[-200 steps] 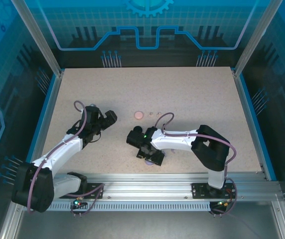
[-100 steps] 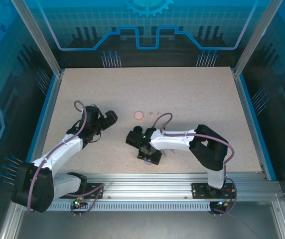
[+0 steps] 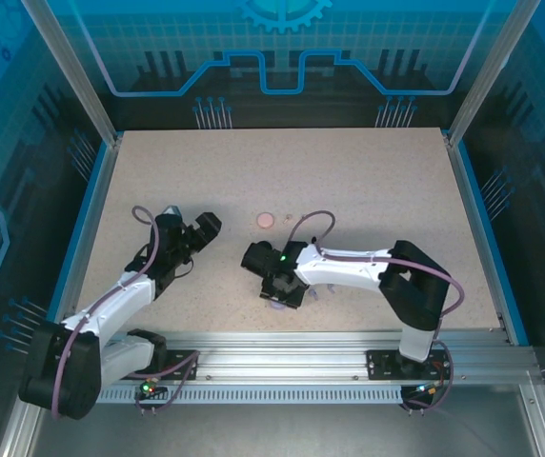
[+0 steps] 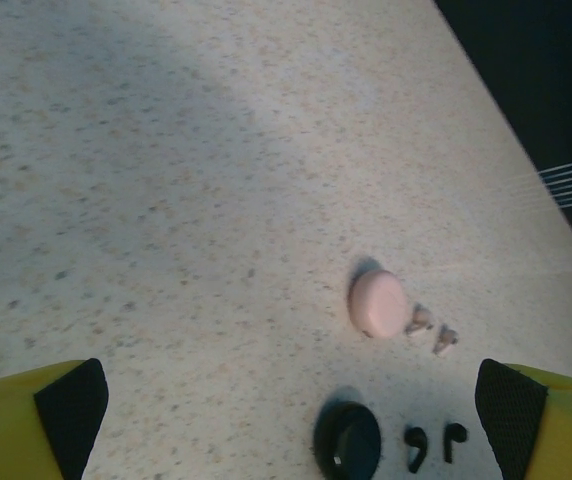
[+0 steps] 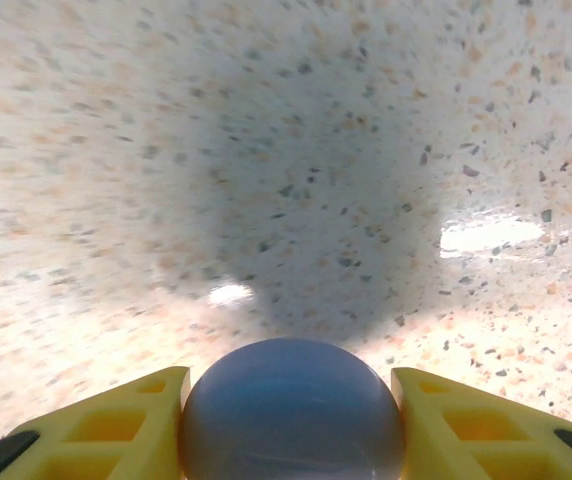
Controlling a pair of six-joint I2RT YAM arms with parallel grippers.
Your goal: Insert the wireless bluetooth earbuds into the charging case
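My right gripper point(image 5: 291, 415) has its yellow fingers point(image 5: 126, 425) against both sides of a round lilac charging case point(image 5: 292, 395) just above the table; in the top view this gripper point(image 3: 280, 291) is low over the near middle of the table. My left gripper point(image 4: 291, 410) is open and empty, hovering left of the middle point(image 3: 206, 227). Ahead of it lie a pink case point(image 4: 377, 303) with two pale pink earbuds point(image 4: 419, 319) beside it. Nearer lie a black case point(image 4: 347, 441) and two black earbuds point(image 4: 416, 447). Lilac earbuds are just right of my right gripper.
The speckled tabletop point(image 3: 368, 181) stretches open behind and to the right. A blue rim and metal frame posts point(image 3: 473, 190) border it. The pink case point(image 3: 266, 220) lies between the two grippers, slightly farther back.
The right gripper's jaws have narrowed onto the lilac case, and it has shifted a little left. The left arm has drawn back slightly and stays open.
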